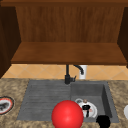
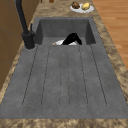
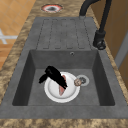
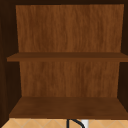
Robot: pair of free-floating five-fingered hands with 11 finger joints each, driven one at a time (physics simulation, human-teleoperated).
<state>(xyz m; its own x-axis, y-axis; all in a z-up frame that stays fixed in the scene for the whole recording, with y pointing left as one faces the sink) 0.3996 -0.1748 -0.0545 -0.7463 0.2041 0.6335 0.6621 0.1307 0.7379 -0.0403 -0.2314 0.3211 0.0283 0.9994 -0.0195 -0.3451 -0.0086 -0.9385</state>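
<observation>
Nearest the front camera, a red ball (image 1: 67,114) covers the near edge of the sink (image 1: 45,100), and a black hand (image 1: 103,121) shows at the basin's near right corner; whether its fingers are straight or curled cannot be told. Inside the basin, in the right side view, another black hand (image 3: 53,75) lies over a white plate (image 3: 53,93) on the basin floor, its fingers stretched across the plate toward a pinkish piece of food (image 3: 62,88); whether they touch it, and which hand this is, cannot be told. A small round brownish item (image 3: 77,82) sits at the plate's rim, just beside the drain (image 3: 83,80). Farther back, the black faucet (image 1: 68,75) stands on the far rim. On the counter, a red-rimmed plate (image 1: 5,105) lies at far left, and a plate of food (image 2: 81,6) lies to the right of the sink. Above hangs a wooden cabinet (image 4: 67,75) with open shelves.
</observation>
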